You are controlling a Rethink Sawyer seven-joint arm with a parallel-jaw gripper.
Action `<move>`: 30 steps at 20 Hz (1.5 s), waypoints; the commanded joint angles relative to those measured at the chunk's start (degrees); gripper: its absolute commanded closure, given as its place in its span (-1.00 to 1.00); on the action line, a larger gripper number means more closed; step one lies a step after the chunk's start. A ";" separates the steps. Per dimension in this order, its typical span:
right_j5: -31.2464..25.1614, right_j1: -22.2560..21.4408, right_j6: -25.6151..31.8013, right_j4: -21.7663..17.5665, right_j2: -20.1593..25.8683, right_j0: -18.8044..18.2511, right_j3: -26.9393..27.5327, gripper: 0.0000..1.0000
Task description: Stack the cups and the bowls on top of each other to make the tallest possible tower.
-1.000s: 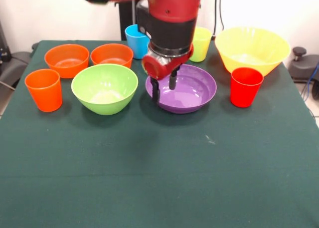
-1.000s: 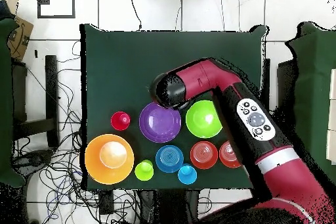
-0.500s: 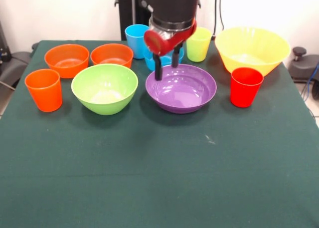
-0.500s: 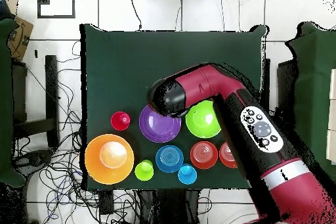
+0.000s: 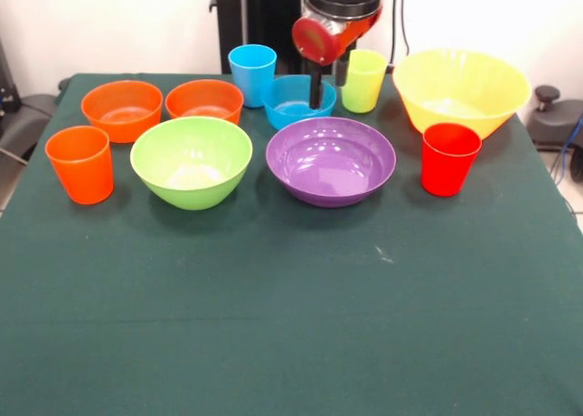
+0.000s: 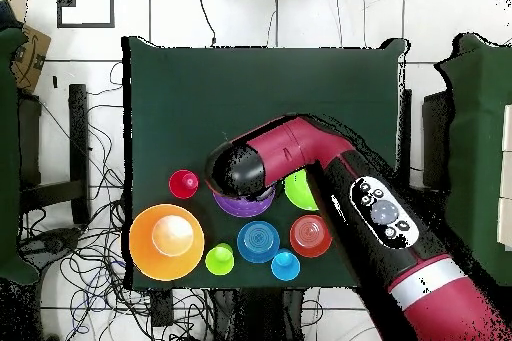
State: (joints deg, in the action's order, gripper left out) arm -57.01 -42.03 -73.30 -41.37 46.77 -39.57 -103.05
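Cups and bowls, front view: we count ten pieces, all standing apart on the green table (image 5: 273, 325), none stacked. Left side: orange cup (image 5: 79, 164), two orange bowls (image 5: 121, 109) (image 5: 204, 100), green bowl (image 5: 191, 160). Centre: purple bowl (image 5: 331, 159); behind it, upper centre, the blue bowl (image 5: 293, 101), flanked by the blue cup (image 5: 252, 74) and yellow-green cup (image 5: 363, 80). Right side: yellow bowl (image 5: 461, 90) with the red cup (image 5: 449, 158) just in front. Gripper (image 5: 328, 86) enters at top centre, one dark finger (image 5: 315, 89) reaching down at the blue bowl; its fingers are spread wide.

Overhead view: the arm (image 6: 350, 197) crosses from lower right, hiding most of the purple and green bowls in mid-frame.
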 commanded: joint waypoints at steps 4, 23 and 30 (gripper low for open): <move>5.09 -1.70 -4.68 0.91 -2.38 3.08 -5.20 -1.00; 9.11 -2.06 -8.05 2.38 -4.46 6.07 -6.56 -1.00; 10.03 -1.91 -8.04 2.65 -5.44 6.87 -6.48 -1.00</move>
State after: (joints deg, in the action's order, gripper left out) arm -50.01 -43.93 -73.41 -38.68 45.84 -34.40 -106.51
